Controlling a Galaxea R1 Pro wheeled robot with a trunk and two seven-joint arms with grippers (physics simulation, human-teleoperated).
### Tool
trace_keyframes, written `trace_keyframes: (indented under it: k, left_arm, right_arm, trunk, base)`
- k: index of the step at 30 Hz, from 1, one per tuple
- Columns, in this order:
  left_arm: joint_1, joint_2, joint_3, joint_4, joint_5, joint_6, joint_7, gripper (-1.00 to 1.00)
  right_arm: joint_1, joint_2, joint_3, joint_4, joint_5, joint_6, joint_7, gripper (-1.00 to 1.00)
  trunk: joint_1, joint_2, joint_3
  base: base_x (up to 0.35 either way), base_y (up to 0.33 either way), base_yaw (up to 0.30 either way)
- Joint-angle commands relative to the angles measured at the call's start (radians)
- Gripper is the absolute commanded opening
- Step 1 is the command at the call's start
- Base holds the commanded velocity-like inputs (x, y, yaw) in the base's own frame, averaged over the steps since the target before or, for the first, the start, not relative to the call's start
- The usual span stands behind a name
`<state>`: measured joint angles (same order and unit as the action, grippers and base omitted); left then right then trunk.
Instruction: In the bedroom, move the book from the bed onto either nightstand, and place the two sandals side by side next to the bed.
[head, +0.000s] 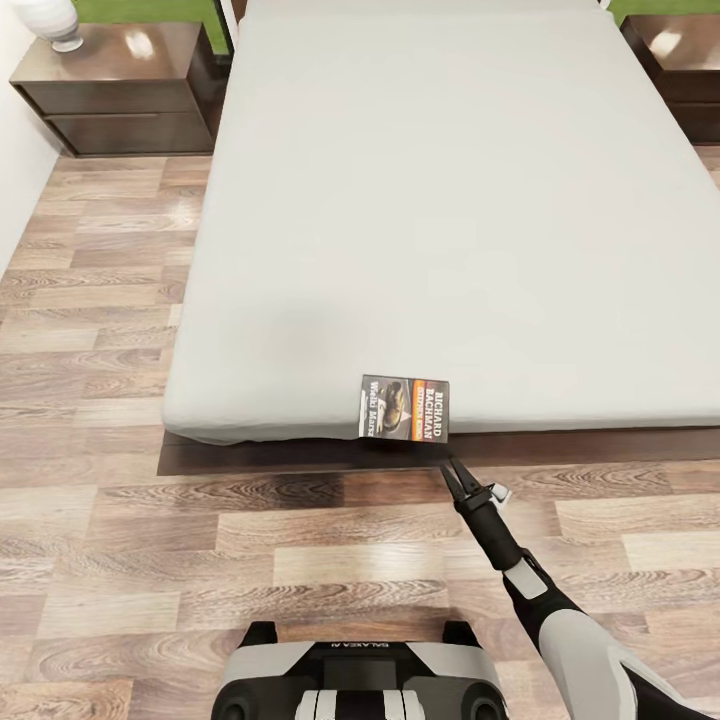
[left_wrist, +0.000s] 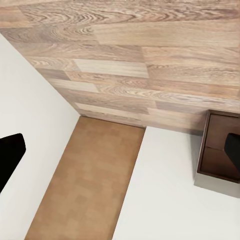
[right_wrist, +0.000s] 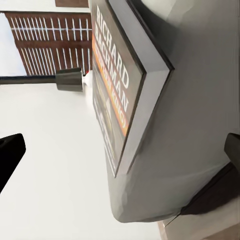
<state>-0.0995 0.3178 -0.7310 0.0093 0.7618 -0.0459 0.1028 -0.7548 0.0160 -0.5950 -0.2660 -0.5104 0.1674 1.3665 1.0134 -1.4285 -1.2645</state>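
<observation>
The book (head: 404, 408) was seen lying flat on the bed (head: 430, 200), at the mattress edge nearest the robot, with its lettering turned sideways. The right gripper (head: 452, 472) was held low over the floor (head: 120, 520), just short of the bed frame and just beside the book's near right corner, not touching it. In the head view its fingers appeared drawn close together; in the right wrist view the two fingertips (right_wrist: 11, 156) were seen at opposite borders, well apart, with the book (right_wrist: 117, 85) and mattress edge between them, so the jaws were read as open and empty. In the left wrist view, the left gripper's fingertips (left_wrist: 10, 152) were likewise spread apart, one against a white wall and the other against a dark brown drawer unit, gripping nothing. A nightstand (head: 120, 88) stood at each side of the bed head.
</observation>
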Motion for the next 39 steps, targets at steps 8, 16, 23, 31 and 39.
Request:
trace_keyframes:
  k: [8, 16, 23, 31, 39]
  left_arm:
    - [0.000, 0.000, -0.008, 0.001, 0.007, -0.003, 0.001, 1.00]
    - [0.000, 0.001, -0.007, 0.000, 0.010, -0.003, 0.001, 1.00]
    - [0.000, 0.002, -0.006, 0.000, 0.011, -0.003, 0.001, 1.00]
    - [0.000, 0.003, -0.006, 0.000, 0.011, -0.003, 0.001, 1.00]
    - [0.000, 0.003, -0.006, 0.000, 0.011, -0.003, 0.001, 1.00]
  right_arm:
    - [0.000, 0.006, -0.008, -0.001, -0.007, 0.011, 0.001, 1.00]
    - [0.000, 0.007, -0.028, -0.001, -0.006, 0.003, 0.001, 1.00]
    - [0.000, 0.008, -0.034, 0.000, -0.005, -0.035, 0.000, 1.00]
    - [0.000, 0.008, -0.035, 0.001, -0.005, -0.048, 0.000, 1.00]
    - [0.000, 0.008, -0.035, 0.001, -0.005, -0.052, 0.000, 1.00]
  trunk:
    - [0.000, 0.000, 0.000]
    - [0.000, 0.000, 0.000]
    - [0.000, 0.000, 0.000]
    - [0.000, 0.000, 0.000]
    - [0.000, 0.000, 0.000]
  base:
    - [0.000, 0.000, 0.000]
    - [0.000, 0.000, 0.000]
    - [0.000, 0.000, 0.000]
    - [0.000, 0.049, 0.000]
    - [0.000, 0.049, 0.000]
